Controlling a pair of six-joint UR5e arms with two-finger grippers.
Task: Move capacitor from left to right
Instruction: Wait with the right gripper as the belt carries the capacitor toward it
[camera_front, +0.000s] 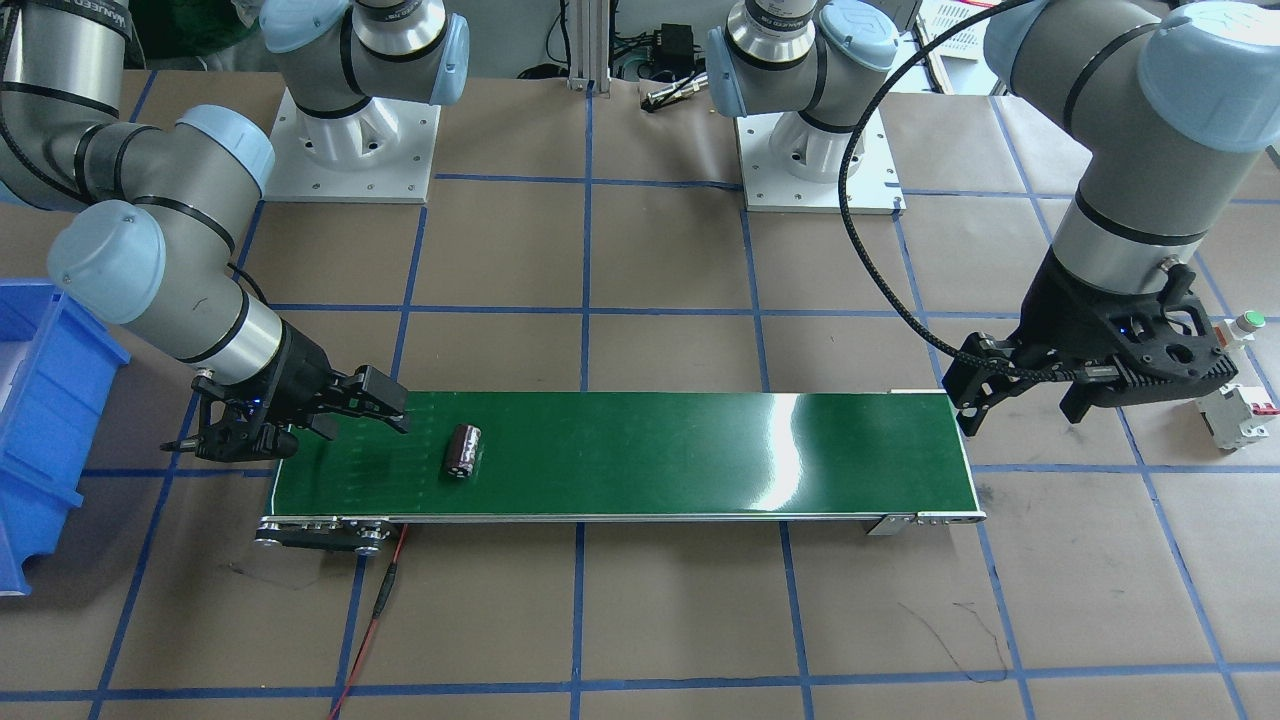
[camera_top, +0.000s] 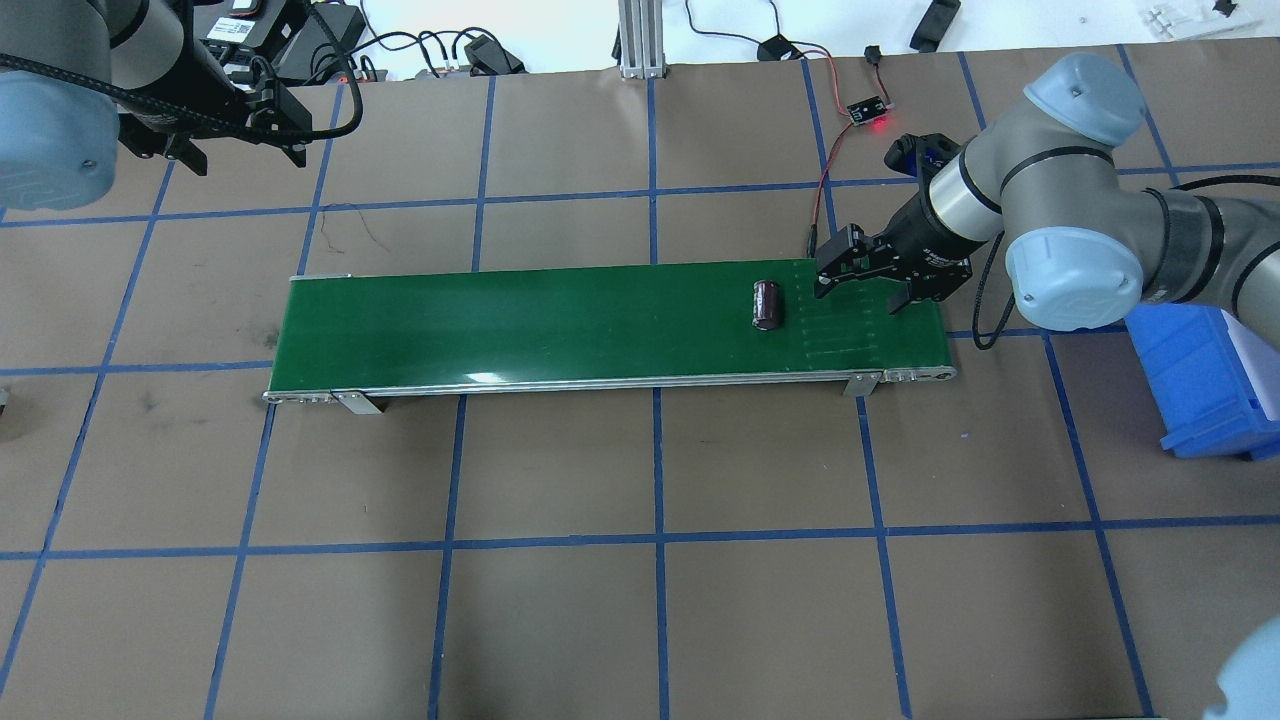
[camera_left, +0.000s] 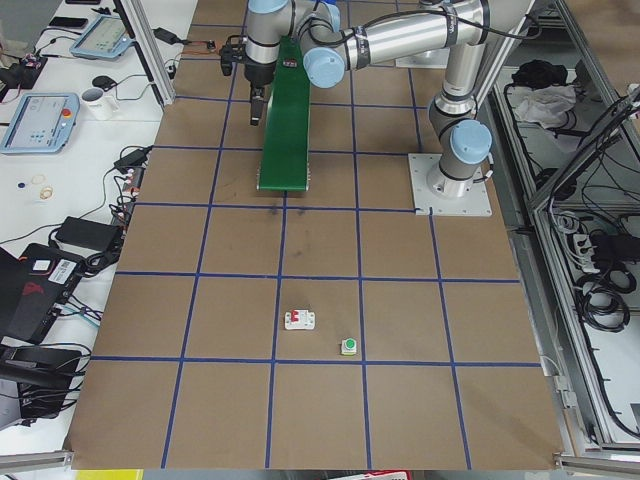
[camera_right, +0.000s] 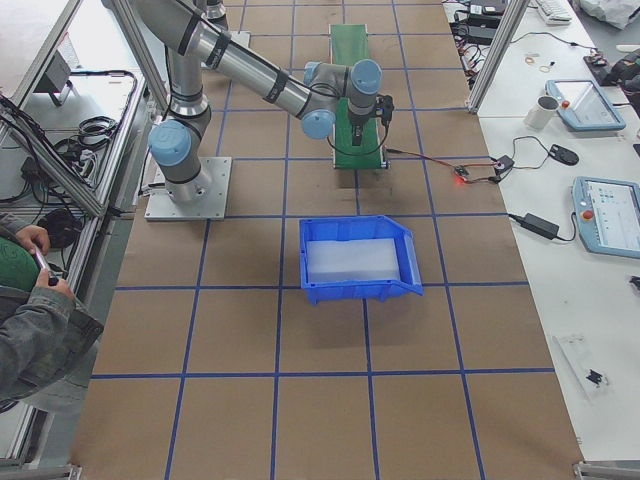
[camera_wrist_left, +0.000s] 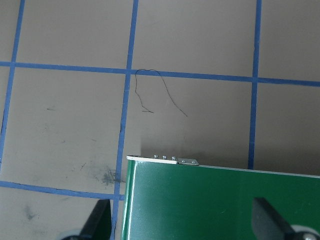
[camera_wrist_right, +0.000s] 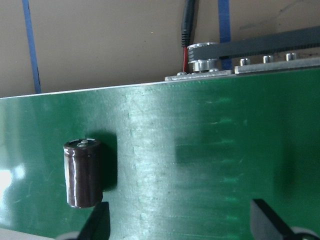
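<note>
The capacitor (camera_top: 767, 304) lies on its side on the long green belt (camera_top: 520, 320), close to the belt's right end. It lies across the belt, so its round sides face along the belt's length. I think it is easy to grab that way. The right gripper (camera_top: 860, 290) hovers low over the right end of the belt, just beside the capacitor but not touching it. Its two fingers (camera_wrist_right: 265, 220) are spread wide apart and hold nothing, and the capacitor sits a little to one side of the gap, not between them. I think it is there to reach in and pinch the little can. A blue bin (camera_top: 1200, 380) stands on the table further right, and that may be where the can should go. The left gripper (camera_front: 1020, 415) hangs above the far left end of the belt. Its fingers are spread too, and they are empty, so I think its part of the job is done.
</note>
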